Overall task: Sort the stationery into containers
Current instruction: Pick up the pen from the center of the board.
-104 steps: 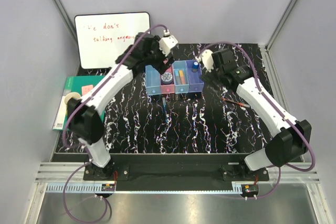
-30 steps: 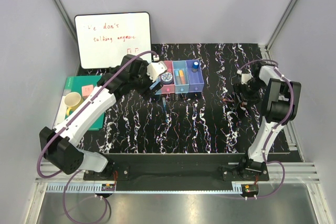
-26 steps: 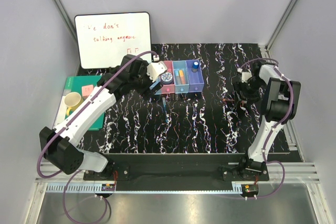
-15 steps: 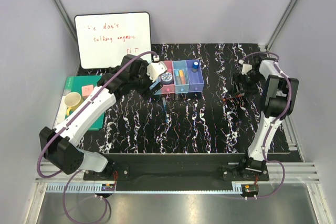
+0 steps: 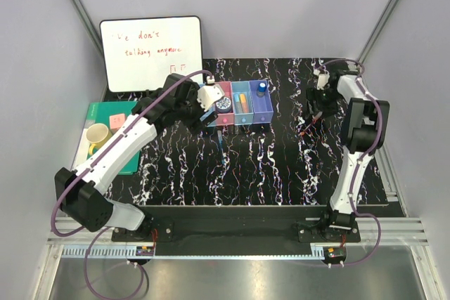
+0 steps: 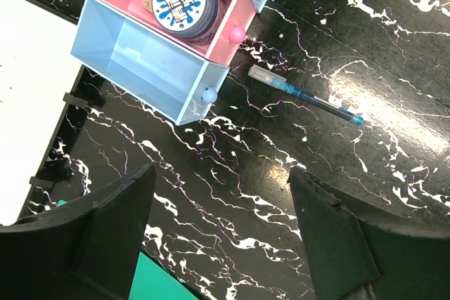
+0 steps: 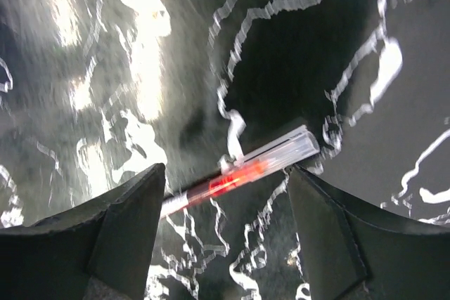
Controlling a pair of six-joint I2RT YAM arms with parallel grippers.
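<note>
The containers (image 5: 239,103) are four joined bins in a row. The pink bin (image 6: 232,15) holds a round tub with a white-blue lid, also seen from the top (image 5: 224,103). An orange piece (image 5: 241,105) lies in the third bin, and the blue-capped cylinder (image 5: 261,89) stands in the purple-blue bin. The leftmost light blue bin (image 6: 140,57) is empty. A blue pen (image 6: 306,93) lies on the mat before the bins (image 5: 222,147). My left gripper (image 6: 223,173) is open and empty at the bins' left front corner (image 5: 200,116). My right gripper (image 7: 226,173) is open, straddling a red-tipped pen (image 7: 239,172) on the mat (image 5: 308,131).
A whiteboard (image 5: 150,53) stands at the back left. A green notebook (image 5: 102,121) with a yellow mug (image 5: 97,133) lies left of the black marbled mat (image 5: 267,166). Grey walls close the sides and back.
My right arm has come down to the red-tipped pen. My left gripper drew back from over the bins to their left front corner.
</note>
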